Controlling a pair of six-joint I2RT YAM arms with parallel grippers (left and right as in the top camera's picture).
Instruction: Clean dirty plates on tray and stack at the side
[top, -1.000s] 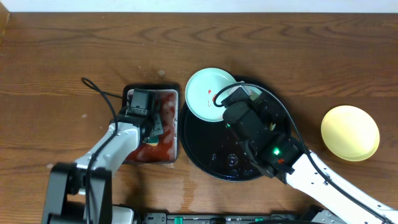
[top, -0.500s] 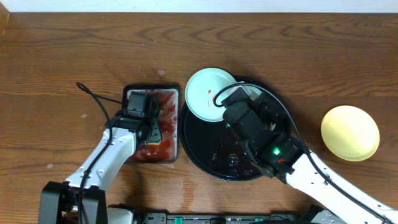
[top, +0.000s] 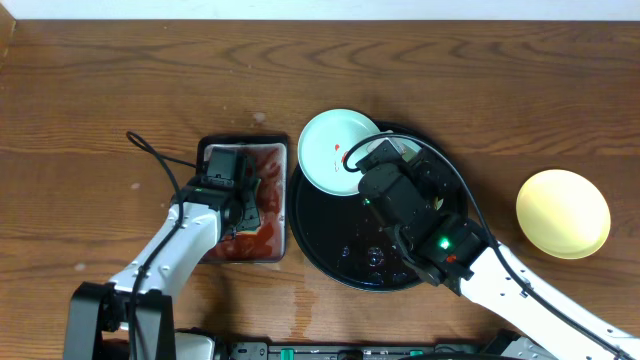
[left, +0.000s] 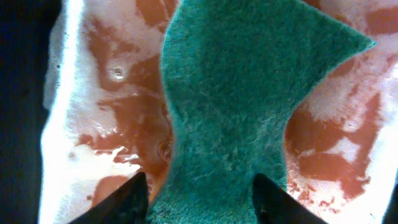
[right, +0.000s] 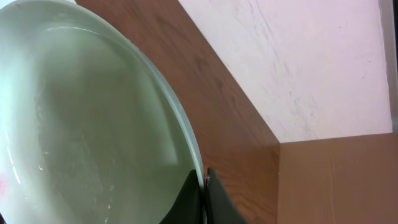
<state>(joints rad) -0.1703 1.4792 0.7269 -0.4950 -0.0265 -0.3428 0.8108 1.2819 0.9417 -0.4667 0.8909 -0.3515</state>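
A pale mint plate (top: 335, 150) with a small red smear sits raised over the upper left rim of the black tray (top: 330, 245). My right gripper (top: 354, 160) is shut on its rim. In the right wrist view the fingers (right: 205, 186) pinch the plate's edge (right: 93, 124). A pale yellow plate (top: 563, 212) lies on the wooden table at the right. My left gripper (top: 248, 200) hangs low over a small metal tray. Its jaws (left: 199, 199) stand apart over a green scouring pad (left: 242, 106) that lies flat in red sauce.
The small rectangular metal tray (top: 215, 252) with red sauce and foam (left: 81, 112) stands just left of the black tray. The right arm (top: 470, 260) lies across the black tray. A cable (top: 150, 145) loops off the left arm.
My left gripper has gone from shut to jaws apart over the pad, and its arm shifted slightly over the sauce tray. The right gripper and its plate have not moved.
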